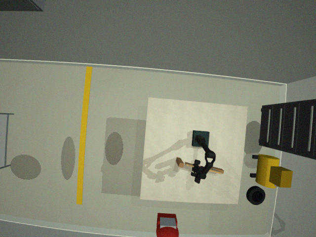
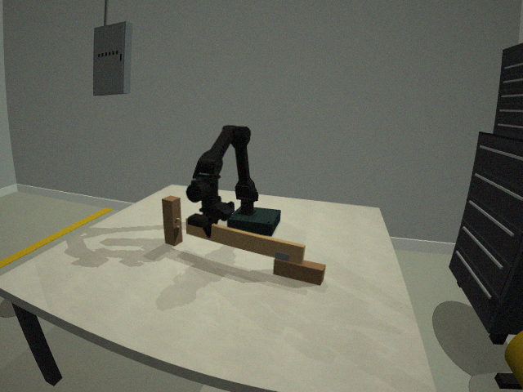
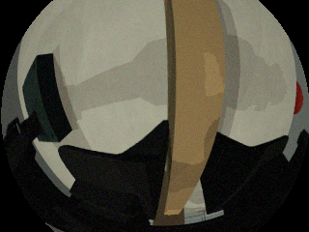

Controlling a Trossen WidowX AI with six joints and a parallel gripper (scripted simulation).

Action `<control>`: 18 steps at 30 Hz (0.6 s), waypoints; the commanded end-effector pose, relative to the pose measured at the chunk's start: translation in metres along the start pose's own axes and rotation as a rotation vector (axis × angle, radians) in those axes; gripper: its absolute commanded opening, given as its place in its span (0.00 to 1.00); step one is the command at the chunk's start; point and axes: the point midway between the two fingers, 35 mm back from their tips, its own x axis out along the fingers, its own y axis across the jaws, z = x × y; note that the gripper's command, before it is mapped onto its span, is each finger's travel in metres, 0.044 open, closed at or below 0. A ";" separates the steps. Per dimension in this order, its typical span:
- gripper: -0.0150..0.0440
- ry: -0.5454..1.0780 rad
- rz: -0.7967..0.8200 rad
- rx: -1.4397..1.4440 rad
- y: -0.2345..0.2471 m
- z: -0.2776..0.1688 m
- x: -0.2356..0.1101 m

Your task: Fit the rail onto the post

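Pale square table top (image 2: 253,329) carries all. Black six-joint arm (image 2: 236,156) rises from dark green base block (image 2: 270,219), folds at elbow, wrist down. Long light-wood bed rail (image 2: 253,242) slopes: far end on low wooden footboard block (image 2: 310,272), near end raised, just short of short upright wooden post (image 2: 171,219), pegs (image 2: 178,222) still visible. Black parallel-jaw gripper (image 2: 203,223) clamped narrow on rail near that end. No readable writing.

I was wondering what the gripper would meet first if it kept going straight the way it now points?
The gripper points down, shut on the rail near the post. Below seems to lie only the table, though the gap is hard to judge.
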 end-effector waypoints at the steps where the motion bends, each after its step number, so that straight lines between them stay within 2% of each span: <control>1: 0.25 -0.002 -0.003 -0.005 0.000 -0.001 0.000; 18: 0.25 -0.002 -0.003 -0.005 0.000 -0.007 0.001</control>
